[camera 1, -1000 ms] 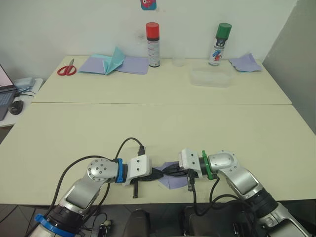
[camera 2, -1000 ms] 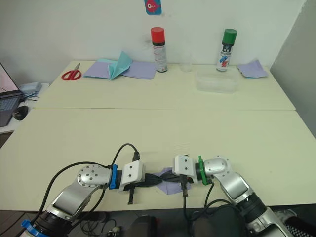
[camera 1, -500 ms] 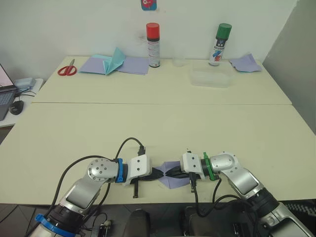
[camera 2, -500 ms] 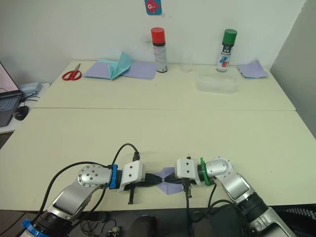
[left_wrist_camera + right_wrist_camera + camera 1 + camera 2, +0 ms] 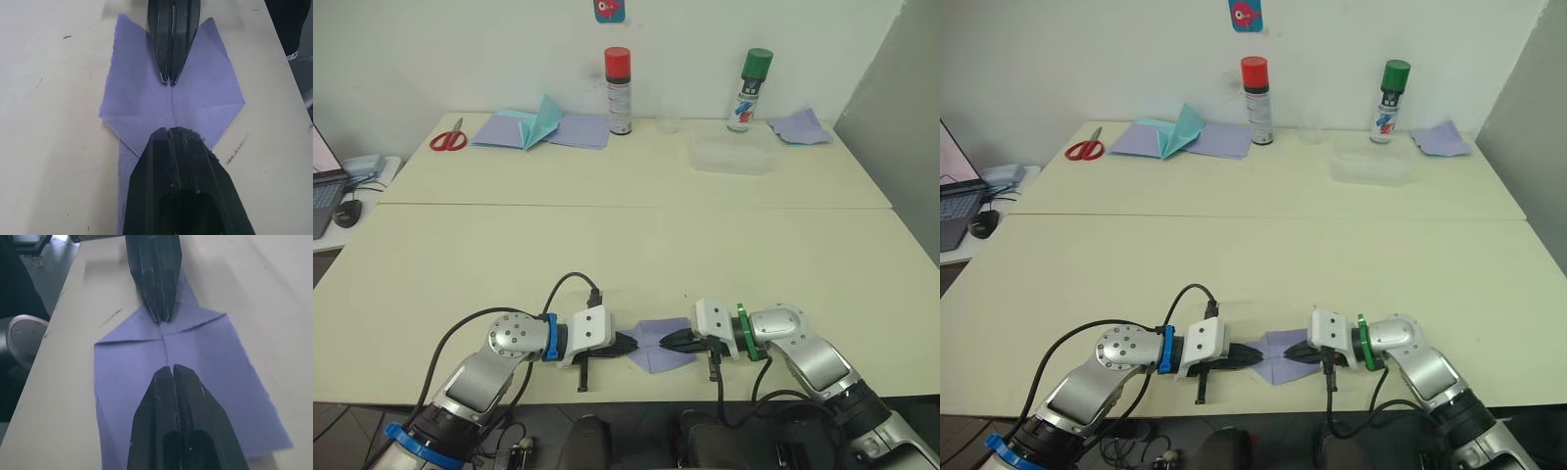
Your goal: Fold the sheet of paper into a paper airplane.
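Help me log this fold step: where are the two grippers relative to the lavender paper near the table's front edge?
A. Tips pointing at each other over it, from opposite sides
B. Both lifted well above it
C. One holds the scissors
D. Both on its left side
A: the left gripper and right gripper face tip to tip across the sheet of paper, fingers shut.

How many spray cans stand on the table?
2, both at the far edge by the wall: a red-capped spray can left of centre, and a green-capped spray can further right.

head stereo: high, down-forward | wrist cams: close, facing, sharing sheet of paper (image 5: 171,105)
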{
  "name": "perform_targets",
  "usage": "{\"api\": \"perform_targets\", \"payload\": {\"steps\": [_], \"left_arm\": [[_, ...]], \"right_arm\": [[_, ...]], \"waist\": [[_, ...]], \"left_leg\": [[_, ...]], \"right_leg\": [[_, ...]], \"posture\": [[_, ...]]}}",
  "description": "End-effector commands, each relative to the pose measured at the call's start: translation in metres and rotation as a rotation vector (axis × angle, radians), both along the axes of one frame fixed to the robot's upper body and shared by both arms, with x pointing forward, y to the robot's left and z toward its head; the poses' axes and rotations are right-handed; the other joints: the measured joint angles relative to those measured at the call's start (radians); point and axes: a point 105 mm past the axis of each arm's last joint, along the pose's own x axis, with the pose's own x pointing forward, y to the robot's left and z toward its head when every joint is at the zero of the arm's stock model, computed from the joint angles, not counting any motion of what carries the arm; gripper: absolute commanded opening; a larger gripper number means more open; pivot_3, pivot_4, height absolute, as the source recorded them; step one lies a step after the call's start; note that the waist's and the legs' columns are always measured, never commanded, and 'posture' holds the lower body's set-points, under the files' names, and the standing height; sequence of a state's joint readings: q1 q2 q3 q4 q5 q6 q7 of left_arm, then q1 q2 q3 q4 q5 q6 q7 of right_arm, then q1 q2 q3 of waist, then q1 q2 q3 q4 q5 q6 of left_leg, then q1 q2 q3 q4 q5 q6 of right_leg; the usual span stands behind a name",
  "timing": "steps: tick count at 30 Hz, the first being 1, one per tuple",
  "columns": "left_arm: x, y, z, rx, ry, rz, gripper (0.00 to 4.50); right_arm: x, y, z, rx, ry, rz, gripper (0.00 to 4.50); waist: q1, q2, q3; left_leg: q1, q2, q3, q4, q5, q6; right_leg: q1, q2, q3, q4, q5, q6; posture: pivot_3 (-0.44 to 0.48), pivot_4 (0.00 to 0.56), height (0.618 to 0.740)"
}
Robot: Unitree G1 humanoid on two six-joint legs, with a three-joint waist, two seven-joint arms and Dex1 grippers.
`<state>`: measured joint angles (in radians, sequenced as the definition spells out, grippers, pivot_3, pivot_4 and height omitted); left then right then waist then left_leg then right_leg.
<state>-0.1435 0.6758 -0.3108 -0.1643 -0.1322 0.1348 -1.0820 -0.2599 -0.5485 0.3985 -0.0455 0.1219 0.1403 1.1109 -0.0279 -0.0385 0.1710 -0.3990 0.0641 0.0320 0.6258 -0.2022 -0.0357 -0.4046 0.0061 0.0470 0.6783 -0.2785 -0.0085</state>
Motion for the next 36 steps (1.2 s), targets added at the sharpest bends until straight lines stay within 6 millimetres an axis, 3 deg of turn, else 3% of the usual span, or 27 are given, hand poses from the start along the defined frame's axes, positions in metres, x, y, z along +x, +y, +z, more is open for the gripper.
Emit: {"api": "perform_targets", "payload": {"steps": [1,20,26,32,36], "left_arm": [[-0.002,0.008,-0.017,0.052,0.067,0.028,0.00],[-0.004,0.009,-0.018,0.054,0.077,0.025,0.00],[-0.006,0.009,-0.018,0.052,0.084,0.026,0.00],[-0.008,0.009,-0.019,0.048,0.086,0.024,0.00],[-0.009,0.008,-0.018,0.047,0.084,0.021,0.00]], "right_arm": [[0.006,-0.025,-0.012,-0.070,0.047,-0.101,0.05],[0.000,-0.065,-0.009,-0.131,0.058,-0.149,0.05],[0.001,-0.057,0.025,-0.019,0.040,-0.119,0.05],[0.013,-0.032,0.049,0.147,0.067,-0.179,0.05],[0.017,-0.027,0.052,0.189,0.141,-0.229,1.00]], "waist": [[0.000,0.000,0.000],[0.000,0.000,-0.001],[0.000,0.000,0.000],[-0.001,0.000,0.000],[-0.001,0.000,0.001]], "left_leg": [[0.000,0.000,0.000,0.000,0.000,0.000],[0.000,-0.001,0.000,0.000,0.000,0.000],[-0.002,-0.002,0.001,-0.001,0.000,0.000],[-0.003,-0.001,0.001,-0.003,0.000,0.000],[-0.003,-0.002,0.002,-0.003,0.000,0.000]], "right_leg": [[0.000,0.000,0.000,0.000,0.000,0.000],[0.000,-0.004,-0.001,-0.003,0.000,0.000],[0.000,-0.005,-0.001,-0.004,0.000,0.000],[0.002,-0.004,-0.002,-0.003,0.000,0.000],[0.001,-0.005,-0.002,-0.003,0.000,0.001]], "posture": [[0.000,0.150,0.740],[0.000,0.150,0.740],[0.000,0.150,0.740],[0.000,0.150,0.740],[0.000,0.150,0.740]]}}
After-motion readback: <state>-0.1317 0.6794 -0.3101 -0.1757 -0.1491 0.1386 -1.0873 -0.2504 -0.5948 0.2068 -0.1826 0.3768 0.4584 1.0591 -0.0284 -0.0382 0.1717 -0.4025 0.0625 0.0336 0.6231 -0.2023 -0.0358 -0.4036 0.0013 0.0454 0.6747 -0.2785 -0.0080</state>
